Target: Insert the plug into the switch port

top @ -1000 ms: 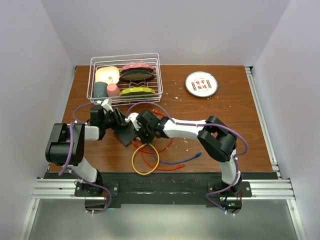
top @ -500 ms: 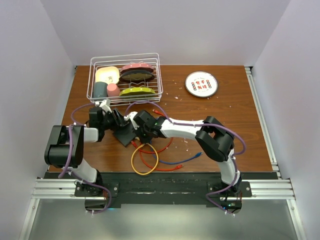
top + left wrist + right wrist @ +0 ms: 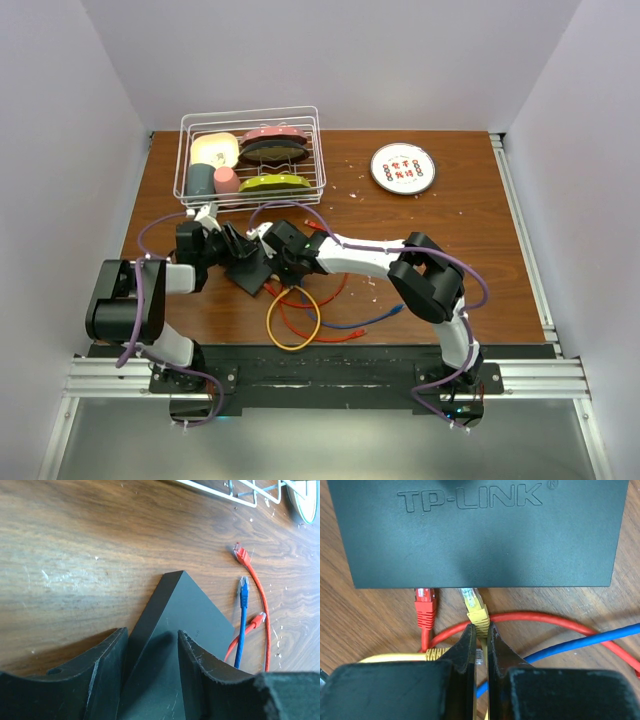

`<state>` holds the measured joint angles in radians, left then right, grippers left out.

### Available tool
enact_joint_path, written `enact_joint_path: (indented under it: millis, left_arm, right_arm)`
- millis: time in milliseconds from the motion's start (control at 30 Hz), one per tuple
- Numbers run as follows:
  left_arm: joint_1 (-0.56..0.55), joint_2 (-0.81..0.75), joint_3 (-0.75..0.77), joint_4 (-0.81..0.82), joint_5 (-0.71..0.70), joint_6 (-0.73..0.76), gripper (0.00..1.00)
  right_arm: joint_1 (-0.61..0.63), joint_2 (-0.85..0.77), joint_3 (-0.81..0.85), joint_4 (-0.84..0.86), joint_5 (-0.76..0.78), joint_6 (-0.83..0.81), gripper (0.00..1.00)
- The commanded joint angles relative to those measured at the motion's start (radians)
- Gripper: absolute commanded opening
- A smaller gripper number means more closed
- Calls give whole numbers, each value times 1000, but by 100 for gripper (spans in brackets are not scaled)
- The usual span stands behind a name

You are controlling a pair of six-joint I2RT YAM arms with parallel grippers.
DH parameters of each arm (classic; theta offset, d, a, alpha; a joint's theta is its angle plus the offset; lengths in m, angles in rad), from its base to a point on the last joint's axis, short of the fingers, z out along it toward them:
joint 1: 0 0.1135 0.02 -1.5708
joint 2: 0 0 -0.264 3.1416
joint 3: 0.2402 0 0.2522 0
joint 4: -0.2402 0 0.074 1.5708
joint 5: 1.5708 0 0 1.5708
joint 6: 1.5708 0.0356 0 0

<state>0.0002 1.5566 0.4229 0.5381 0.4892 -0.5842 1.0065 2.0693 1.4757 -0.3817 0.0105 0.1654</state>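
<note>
On the brown bench (image 3: 450,230), seen from above, the black switch (image 3: 250,271) lies near the middle, just in front of a wire basket (image 3: 318,150) of dishes. The left fingers (image 3: 232,246) reach it from the left. The right fingers (image 3: 284,262) reach it from the right. Yellow (image 3: 291,318), red (image 3: 330,290) and blue (image 3: 365,322) cables curl on the bench in front of the switch. A round white disc (image 3: 403,168) sits well apart at the back right.

In the left wrist view, the left fingers (image 3: 107,670) sit one on each side of the switch (image 3: 175,625). Its corner pokes out past them.

In the right wrist view, the right fingers (image 3: 465,652) are pinched on the yellow plug (image 3: 476,610). The plug's tip is right at the edge of the switch (image 3: 480,535). A red plug (image 3: 425,607) sits at that edge, just to its left.
</note>
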Motion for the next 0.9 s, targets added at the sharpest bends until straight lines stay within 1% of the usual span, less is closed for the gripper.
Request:
enact_joint_path:
  millis: [0, 167, 333, 400, 567, 733, 867]
  left_arm:
    - [-9, -27, -50, -55, 61, -39, 49]
    - [-11, -32, -67, -27, 74, -61, 49]
    - [-11, -59, -144, 32, 69, -118, 45]
    - [-12, -73, -185, 75, 65, -143, 41]
    - [-17, -112, -249, 144, 39, -204, 41]
    - [-35, -121, -247, 155, 34, -206, 43]
    - [-40, -60, -217, 189, 72, -192, 43]
  right_arm:
    - [-13, -18, 51, 121, 94, 32, 0]
    - [-13, -34, 18, 150, 103, 40, 0]
    - [-14, -51, -12, 176, 126, 60, 0]
    - [-16, -54, -21, 188, 120, 72, 0]
    - [-16, -46, -15, 201, 100, 86, 0]
    - [-16, -32, -6, 216, 31, 45, 0]
    - [-16, -31, -23, 236, -30, -10, 0]
